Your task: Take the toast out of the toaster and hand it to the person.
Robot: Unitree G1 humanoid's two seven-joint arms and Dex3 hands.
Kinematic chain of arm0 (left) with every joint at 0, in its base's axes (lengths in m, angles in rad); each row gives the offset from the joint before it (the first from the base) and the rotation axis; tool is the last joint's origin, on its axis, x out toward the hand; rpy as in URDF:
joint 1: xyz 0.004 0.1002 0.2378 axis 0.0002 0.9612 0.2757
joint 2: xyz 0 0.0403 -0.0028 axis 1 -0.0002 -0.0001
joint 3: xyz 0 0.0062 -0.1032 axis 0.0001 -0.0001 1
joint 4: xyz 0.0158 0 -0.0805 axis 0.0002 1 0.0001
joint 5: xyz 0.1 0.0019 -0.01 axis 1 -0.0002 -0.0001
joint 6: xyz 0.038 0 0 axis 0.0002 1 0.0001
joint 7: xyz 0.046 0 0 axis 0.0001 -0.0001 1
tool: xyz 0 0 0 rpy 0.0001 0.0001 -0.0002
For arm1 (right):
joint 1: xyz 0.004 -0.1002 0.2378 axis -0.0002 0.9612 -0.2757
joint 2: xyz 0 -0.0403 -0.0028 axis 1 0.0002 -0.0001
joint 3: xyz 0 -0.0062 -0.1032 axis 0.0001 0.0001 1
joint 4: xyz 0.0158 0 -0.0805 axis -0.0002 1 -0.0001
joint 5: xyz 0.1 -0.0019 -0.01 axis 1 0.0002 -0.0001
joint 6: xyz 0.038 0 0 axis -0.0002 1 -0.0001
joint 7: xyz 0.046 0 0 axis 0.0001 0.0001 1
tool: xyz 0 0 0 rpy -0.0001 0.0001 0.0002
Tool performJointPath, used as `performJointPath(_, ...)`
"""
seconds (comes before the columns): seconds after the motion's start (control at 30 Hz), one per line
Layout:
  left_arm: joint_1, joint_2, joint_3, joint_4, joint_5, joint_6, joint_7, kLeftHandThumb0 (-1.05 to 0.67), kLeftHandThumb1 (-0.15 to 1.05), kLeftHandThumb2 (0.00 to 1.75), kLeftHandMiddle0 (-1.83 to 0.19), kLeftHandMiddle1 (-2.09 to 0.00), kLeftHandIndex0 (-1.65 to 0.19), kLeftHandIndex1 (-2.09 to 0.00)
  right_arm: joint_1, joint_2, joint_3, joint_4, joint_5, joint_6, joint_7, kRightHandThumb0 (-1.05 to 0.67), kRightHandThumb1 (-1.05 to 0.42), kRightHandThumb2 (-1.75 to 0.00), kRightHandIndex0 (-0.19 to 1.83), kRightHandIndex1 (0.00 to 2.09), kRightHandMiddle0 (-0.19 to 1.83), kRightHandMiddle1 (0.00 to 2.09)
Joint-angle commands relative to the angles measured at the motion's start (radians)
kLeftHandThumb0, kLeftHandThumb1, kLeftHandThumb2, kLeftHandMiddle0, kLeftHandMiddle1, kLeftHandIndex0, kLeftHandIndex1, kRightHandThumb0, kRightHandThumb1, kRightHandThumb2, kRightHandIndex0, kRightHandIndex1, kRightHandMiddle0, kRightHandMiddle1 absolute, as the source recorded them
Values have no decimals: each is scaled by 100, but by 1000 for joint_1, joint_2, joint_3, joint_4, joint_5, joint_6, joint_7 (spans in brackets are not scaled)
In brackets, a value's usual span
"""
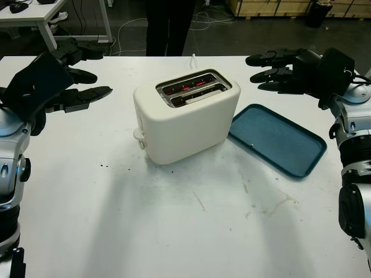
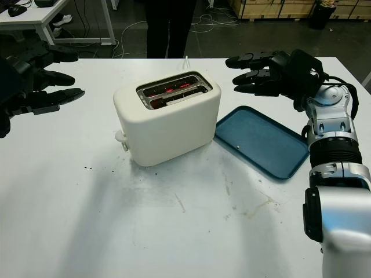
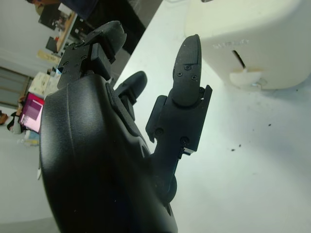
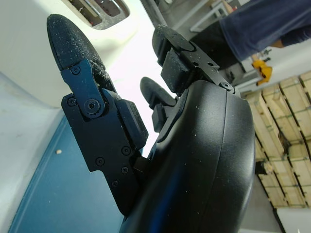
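A cream two-slot toaster [image 1: 185, 116] stands in the middle of the white table, its slots [image 1: 194, 88] glowing red inside. I cannot make out toast in them. Its lever knob [image 1: 139, 136] points to the left front. My left hand [image 1: 93, 75] is open and hangs above the table, well left of the toaster. My right hand [image 1: 261, 72] is open and hovers right of the toaster, above the tray. Neither hand touches anything. A person in dark trousers [image 1: 168, 26] stands at the table's far edge behind the toaster.
A flat blue tray [image 1: 278, 139] lies right of the toaster, one corner close against it. The toaster's white cord [image 1: 193, 58] runs off the far edge. Crumbs and stains mark the table's front part [image 1: 255, 202]. A desk [image 1: 35, 14] stands at the back left.
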Motion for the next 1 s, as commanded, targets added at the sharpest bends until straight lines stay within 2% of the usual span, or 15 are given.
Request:
performJointPath(0.0, -11, 5, -7, -4, 3, -2, 0, -37, 87, 17, 0, -102, 0, -80, -1, 2, 2, -7, 7, -3, 2, -88, -79, 0, 37, 57, 61, 1)
performJointPath(0.97, -10, -1, -4, 0, -3, -15, -1, -36, 86, 20, 0, -106, 0, -83, -1, 5, 2, -13, 10, 12, 0, -87, -79, 0, 38, 56, 62, 0)
